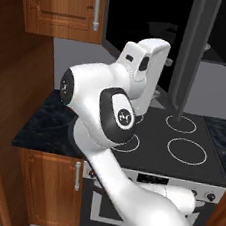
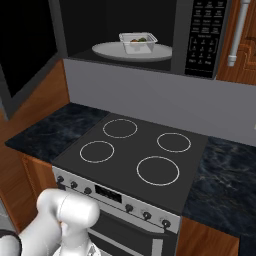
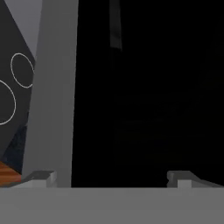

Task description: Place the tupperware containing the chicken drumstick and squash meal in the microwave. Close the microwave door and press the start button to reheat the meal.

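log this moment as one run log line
pale translucent tupperware tray: on white turntable plate inside microwave | black glass microwave door: open | pincer: open, empty, facing door

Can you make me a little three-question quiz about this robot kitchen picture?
1. True or false: the small pale see-through tupperware tray already sits on the round white plate inside the open microwave.
2. The black glass microwave door with its grey frame is: A) swung open, B) shut, C) missing.
3. Fill in: the white robot arm's tool, seen close against the door in the hand view, has its jaws ____.

Key: 1 true; 2 A; 3 open.
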Controlling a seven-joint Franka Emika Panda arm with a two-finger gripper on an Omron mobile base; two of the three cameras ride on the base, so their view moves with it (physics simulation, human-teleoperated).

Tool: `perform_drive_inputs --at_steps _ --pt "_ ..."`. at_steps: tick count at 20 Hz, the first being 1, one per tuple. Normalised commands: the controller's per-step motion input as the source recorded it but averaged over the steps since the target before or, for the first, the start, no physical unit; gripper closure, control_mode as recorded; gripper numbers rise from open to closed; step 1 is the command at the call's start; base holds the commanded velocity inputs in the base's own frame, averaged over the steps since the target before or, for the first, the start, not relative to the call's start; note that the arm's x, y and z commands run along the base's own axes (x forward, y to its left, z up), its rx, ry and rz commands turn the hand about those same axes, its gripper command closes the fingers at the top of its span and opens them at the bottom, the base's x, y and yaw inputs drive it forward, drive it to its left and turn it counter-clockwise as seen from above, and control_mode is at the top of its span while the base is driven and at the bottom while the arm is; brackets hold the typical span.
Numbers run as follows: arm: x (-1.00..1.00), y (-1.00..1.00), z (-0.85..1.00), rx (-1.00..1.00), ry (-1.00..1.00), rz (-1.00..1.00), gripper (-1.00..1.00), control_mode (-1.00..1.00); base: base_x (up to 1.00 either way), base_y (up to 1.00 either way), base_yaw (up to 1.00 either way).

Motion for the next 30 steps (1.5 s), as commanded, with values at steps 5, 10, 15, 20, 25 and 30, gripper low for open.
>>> perform_drive_inputs --at_steps 5,10,15,20,25,30 --pt "0.07 -0.91 -0.02 0.1 0.0 -0.03 -1.0 -1.0 0.0 0.0 0.0" --pt "0.35 -0.57 0.07 0.03 0.0 0.0 -1.0 -1.0 0.0 0.0 0.0" --pt "0.58 -0.27 0.31 0.0 0.0 0.07 -1.0 -1.0 0.0 0.0 0.0" --pt "0.69 -0.12 0.11 0.0 0.0 0.13 -1.0 -1.0 0.0 0.0 0.0" --pt "0.74 -0.13 0.0 0.0 0.0 0.15 -1.0 -1.0 0.0 0.0 0.0" --pt "0.77 -0.16 0.0 0.0 0.0 0.13 -1.0 -1.0 0.0 0.0 0.0"
